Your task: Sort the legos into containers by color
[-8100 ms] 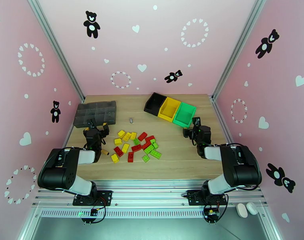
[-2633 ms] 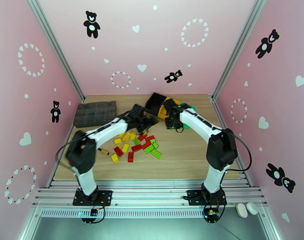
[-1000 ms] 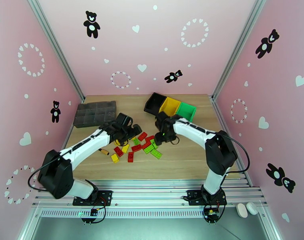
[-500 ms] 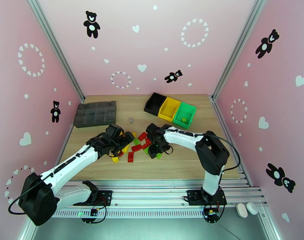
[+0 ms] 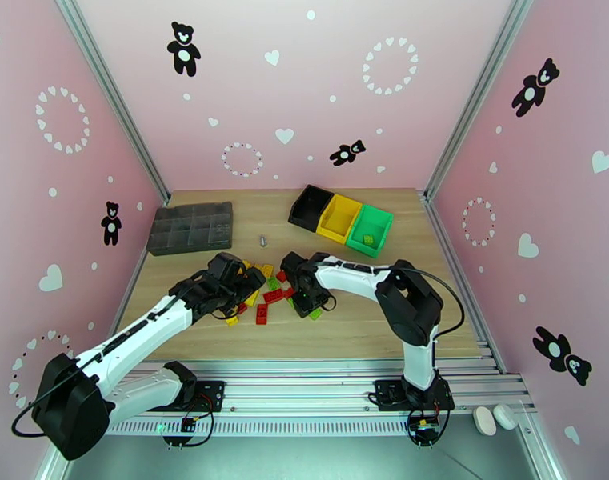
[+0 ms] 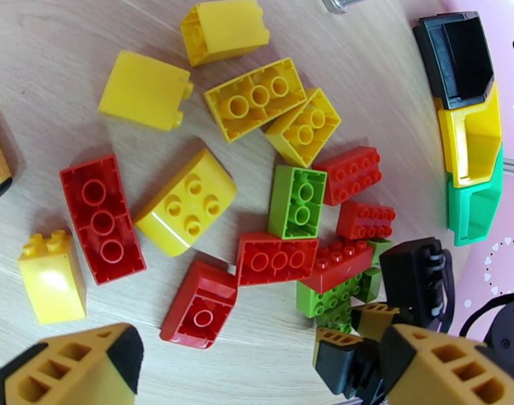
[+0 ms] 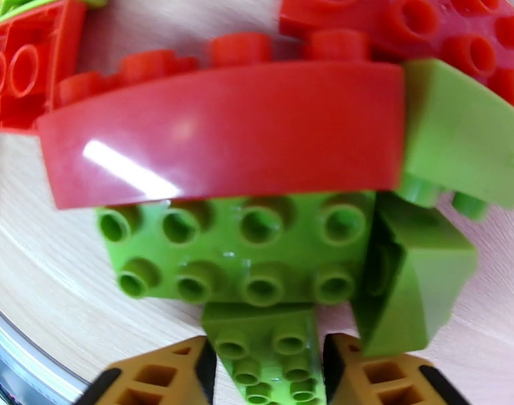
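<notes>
Legos on table, containers behind

Lab cell: aluminium frame, pink walls

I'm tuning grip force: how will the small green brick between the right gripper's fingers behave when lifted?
The small green brick looks like rigid, glossy plastic: probably no give, but it could slip in the right gripper. It abuts the larger green brick, so lifting may nudge that one.

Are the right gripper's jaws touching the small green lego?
Cannot tell. Right wrist view: the small green lego sits between the jaws of the right gripper, but neither contact nor gap shows plainly.
</notes>
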{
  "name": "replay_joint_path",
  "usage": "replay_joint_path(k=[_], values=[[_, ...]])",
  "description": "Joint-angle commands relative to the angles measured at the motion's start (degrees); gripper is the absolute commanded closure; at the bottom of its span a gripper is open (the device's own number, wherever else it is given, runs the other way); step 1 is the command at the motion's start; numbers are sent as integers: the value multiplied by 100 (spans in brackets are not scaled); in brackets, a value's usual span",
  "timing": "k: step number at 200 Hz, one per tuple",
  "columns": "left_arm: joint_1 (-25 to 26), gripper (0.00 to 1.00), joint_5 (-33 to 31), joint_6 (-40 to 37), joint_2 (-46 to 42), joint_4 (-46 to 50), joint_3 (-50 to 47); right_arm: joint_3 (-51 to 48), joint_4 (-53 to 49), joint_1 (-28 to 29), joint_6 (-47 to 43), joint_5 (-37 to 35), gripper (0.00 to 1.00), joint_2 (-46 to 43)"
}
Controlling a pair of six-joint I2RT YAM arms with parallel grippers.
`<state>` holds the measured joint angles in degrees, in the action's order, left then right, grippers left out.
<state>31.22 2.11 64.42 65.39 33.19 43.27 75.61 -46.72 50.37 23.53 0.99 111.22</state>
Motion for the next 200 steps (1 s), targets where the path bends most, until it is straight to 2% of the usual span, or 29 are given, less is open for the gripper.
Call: replay_joint_path(k=[1, 28, 70, 96, 133, 174, 200], values=[[-22, 2, 58, 44, 173, -176, -55, 123, -152, 52, 197, -16, 66, -67], [-28, 2, 289, 36, 470, -437, -23, 124, -210, 59, 351, -12, 71, -307], [-29, 2, 646, -117, 1063, -723, 293, 204, -393, 20, 473, -218, 71, -828], [7, 2, 968, -153, 1493, -1082, 618, 312, -503, -194, 544, -377, 71, -1050], [278, 2, 1414, -285, 2371, -1422, 1381, 474, -538, -848, 717, -357, 72, -1152], [710, 2, 1999, -444, 3682, -1559, 2732, 653, -519, -1703, 960, -363, 73, -1102], [823, 3, 2405, -448, 4493, -1521, 3628, 862, -651, -2216, 1009, -640, 73, -983]])
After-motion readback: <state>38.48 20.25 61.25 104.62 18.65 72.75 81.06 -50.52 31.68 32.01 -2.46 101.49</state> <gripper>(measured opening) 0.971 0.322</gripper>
